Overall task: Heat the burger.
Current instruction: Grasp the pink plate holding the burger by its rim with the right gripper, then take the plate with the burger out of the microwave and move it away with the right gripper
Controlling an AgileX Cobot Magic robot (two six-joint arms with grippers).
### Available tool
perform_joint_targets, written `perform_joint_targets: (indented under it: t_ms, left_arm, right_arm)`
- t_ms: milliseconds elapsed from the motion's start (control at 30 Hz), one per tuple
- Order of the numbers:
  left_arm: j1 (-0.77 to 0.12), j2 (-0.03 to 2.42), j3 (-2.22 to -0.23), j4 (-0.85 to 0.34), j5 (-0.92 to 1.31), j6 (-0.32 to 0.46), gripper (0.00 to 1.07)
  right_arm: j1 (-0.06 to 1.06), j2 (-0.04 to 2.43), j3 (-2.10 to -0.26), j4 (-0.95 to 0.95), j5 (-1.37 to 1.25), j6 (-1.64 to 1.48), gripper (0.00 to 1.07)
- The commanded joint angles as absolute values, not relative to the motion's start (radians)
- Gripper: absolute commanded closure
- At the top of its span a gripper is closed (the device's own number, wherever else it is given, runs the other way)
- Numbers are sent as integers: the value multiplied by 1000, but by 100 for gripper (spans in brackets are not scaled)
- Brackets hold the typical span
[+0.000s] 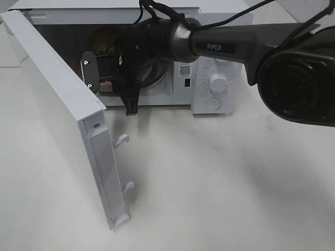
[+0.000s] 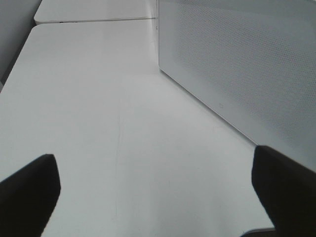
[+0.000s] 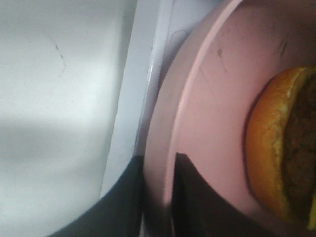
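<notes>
The burger lies on a round pink plate, showing its golden bun and dark patty. In the exterior high view the burger is a golden shape deep inside the open microwave. My right gripper reaches into the cavity, its dark fingers closed over and under the plate's rim. The right gripper and its arm hide most of the plate. My left gripper is open over bare table beside the microwave's open door, holding nothing.
The microwave door swings wide open to the left, with its two latch hooks sticking out. The control knobs are on the right of the front. White table spreads in front.
</notes>
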State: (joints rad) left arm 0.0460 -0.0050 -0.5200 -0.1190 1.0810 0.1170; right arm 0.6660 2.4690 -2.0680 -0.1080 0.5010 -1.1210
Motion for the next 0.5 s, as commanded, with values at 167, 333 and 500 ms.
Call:
perform_joint_targets:
  t_ms: [167,333,500]
  left_arm:
    - [45,-22,-516,-121,1072,117,9]
    - [45,-22,-516,-121,1072,117,9]
    - [45,-22,-516,-121,1072,117,9]
  right_arm:
    - [656,2386,-1975,-109,485,-1220,107]
    - [656,2340,-1903,-109,481,-1302,107]
    - [656,2272,-1787,-88,402,-1428,107]
